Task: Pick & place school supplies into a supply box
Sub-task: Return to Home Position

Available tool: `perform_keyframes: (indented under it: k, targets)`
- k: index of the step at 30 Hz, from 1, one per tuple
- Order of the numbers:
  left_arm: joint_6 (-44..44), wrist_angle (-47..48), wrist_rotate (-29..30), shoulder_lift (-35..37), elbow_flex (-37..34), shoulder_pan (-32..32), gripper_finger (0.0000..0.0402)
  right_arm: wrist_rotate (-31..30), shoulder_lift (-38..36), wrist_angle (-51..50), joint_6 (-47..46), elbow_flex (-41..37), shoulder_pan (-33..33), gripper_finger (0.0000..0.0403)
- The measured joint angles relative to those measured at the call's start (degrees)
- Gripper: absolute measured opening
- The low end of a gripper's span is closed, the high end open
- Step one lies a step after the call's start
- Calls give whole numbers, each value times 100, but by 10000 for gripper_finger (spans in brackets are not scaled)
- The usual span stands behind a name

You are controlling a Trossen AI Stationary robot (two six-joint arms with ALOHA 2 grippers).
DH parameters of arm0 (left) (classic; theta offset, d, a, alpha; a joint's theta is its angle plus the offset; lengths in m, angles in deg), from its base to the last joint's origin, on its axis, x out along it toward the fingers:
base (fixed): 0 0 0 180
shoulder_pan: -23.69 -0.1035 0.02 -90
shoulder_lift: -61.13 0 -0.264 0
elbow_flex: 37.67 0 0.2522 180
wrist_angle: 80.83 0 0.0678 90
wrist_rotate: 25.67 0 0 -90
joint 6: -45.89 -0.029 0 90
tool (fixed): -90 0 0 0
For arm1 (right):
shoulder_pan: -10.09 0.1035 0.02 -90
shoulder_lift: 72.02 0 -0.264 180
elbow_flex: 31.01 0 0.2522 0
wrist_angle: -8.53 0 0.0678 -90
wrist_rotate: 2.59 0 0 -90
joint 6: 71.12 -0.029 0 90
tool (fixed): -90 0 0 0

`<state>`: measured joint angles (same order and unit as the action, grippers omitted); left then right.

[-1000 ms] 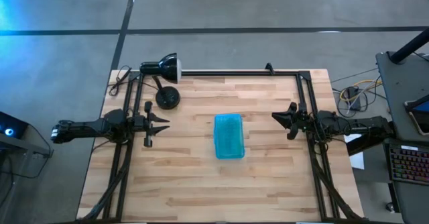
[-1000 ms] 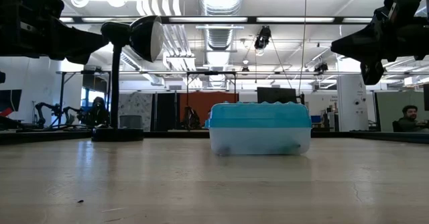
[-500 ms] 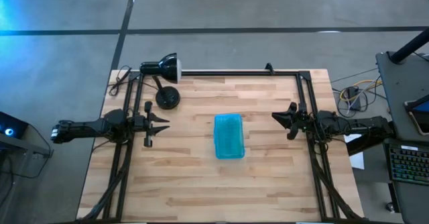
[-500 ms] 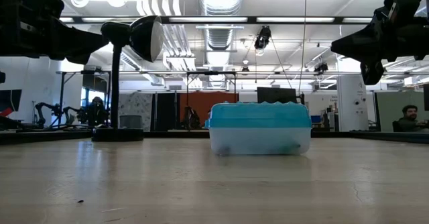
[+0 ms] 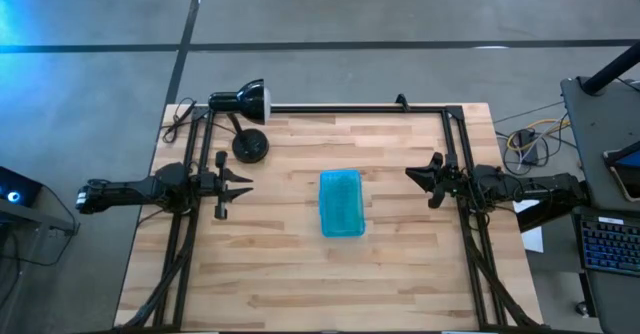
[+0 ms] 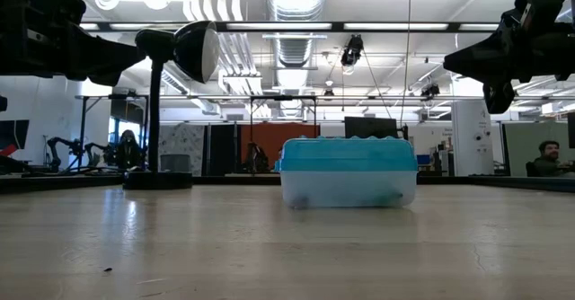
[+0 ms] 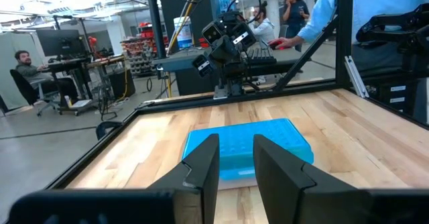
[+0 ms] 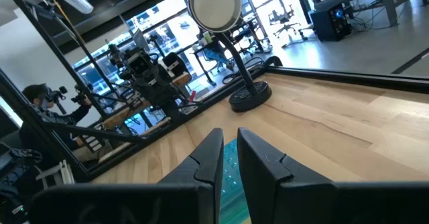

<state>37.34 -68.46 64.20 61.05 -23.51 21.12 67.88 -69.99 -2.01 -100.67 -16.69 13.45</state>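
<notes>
The supply box (image 5: 340,203) lies shut in the middle of the table, its teal half on top of its clear half (image 6: 348,190), resting on its flat bottom. No school supplies lie loose on the table; only dim dark shapes show through the clear half. My left gripper (image 5: 248,183) hovers off the table to the left of the box, pointing at it, fingers apart (image 7: 236,150). My right gripper (image 5: 408,172) hovers to the right of the box, also pointing at it, with a narrow gap between its fingers (image 8: 230,140). Neither touches anything.
A black desk lamp (image 5: 250,124) stands at the far left corner on its round base (image 5: 250,146). A black frame rail (image 5: 360,108) runs along the far edge and down both sides. Bare wood lies around the box. People sit in the room behind.
</notes>
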Motion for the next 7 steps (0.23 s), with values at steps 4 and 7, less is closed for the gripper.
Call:
perform_keyframes:
  k: [4,7]
  targets:
    - [0,0,-1,-1,0,0,76,0,-1,0,-1,0,0,38]
    - [0,0,-18,-2,0,0,76,0,-1,0,-1,0,-2,38]
